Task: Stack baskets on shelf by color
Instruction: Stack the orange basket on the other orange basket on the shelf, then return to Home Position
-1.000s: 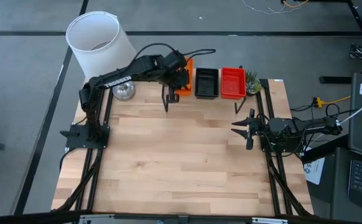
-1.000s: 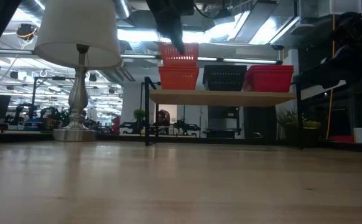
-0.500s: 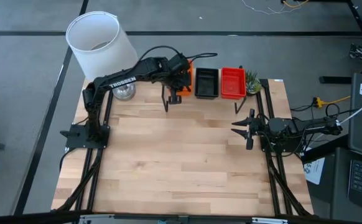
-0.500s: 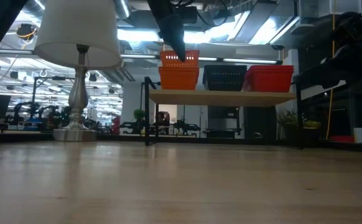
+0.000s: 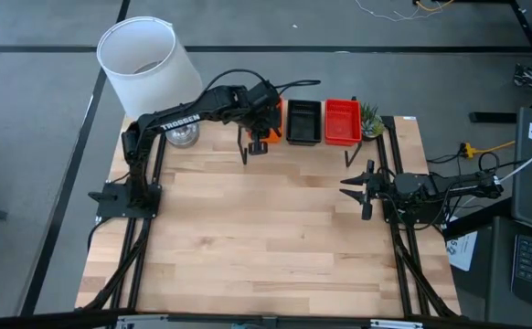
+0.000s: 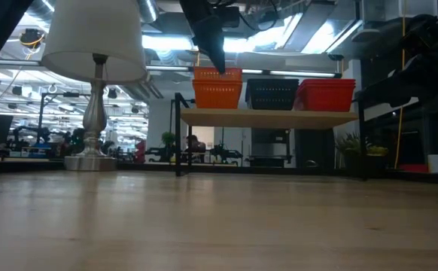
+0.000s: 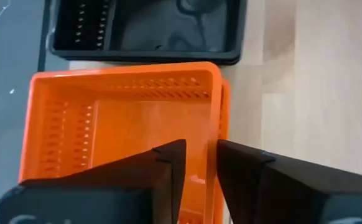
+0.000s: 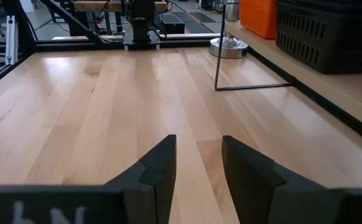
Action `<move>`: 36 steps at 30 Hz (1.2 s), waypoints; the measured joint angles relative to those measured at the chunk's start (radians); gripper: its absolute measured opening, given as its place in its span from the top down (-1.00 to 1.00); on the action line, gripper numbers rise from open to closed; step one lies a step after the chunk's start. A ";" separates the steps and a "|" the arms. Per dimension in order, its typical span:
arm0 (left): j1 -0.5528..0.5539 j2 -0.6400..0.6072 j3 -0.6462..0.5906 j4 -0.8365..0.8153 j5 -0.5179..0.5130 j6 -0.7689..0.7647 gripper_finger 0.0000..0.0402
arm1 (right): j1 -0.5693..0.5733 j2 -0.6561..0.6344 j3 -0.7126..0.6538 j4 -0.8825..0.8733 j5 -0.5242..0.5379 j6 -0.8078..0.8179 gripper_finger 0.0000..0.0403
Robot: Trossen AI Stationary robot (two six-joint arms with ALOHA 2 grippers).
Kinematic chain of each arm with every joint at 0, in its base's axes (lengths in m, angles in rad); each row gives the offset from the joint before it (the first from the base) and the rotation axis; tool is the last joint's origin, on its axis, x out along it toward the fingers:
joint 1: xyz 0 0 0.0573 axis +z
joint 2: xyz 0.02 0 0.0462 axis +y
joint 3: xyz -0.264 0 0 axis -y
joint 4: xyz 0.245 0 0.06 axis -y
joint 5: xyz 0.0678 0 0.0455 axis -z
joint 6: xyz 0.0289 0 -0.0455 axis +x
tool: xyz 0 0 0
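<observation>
At the far left of the light-wood plank tabletop (image 5: 266, 238), a table lamp with a broad white cylindrical shade (image 5: 145, 57) on a silver metal base is seen. The word "TROSSEN" is printed in white along the dark left arm (image 5: 179, 117), which is stretched toward the low light-wood shelf on thin black legs (image 6: 268, 117) at the tabletop's far edge. The left gripper (image 7: 199, 163) is held over the near wall of the orange perforated plastic basket stack (image 6: 217, 84), its fingers parted on either side of that wall with a gap showing, so the rim is not clenched. Along the shelf the orange stack is followed by a black mesh basket (image 5: 303, 121) and a red mesh basket (image 5: 342, 121). A small green plant (image 5: 370, 117) stands just beside the red one. At the right edge, the right gripper (image 8: 198, 158) is parked above bare wood, fingers spread and empty. Behind the shelf, a brightly lit workshop is visible.
</observation>
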 joint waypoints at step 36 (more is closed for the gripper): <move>-0.294 -0.644 -0.635 -0.063 -0.117 -0.524 0.59 | 0.000 0.000 -0.001 0.000 0.000 0.000 0.35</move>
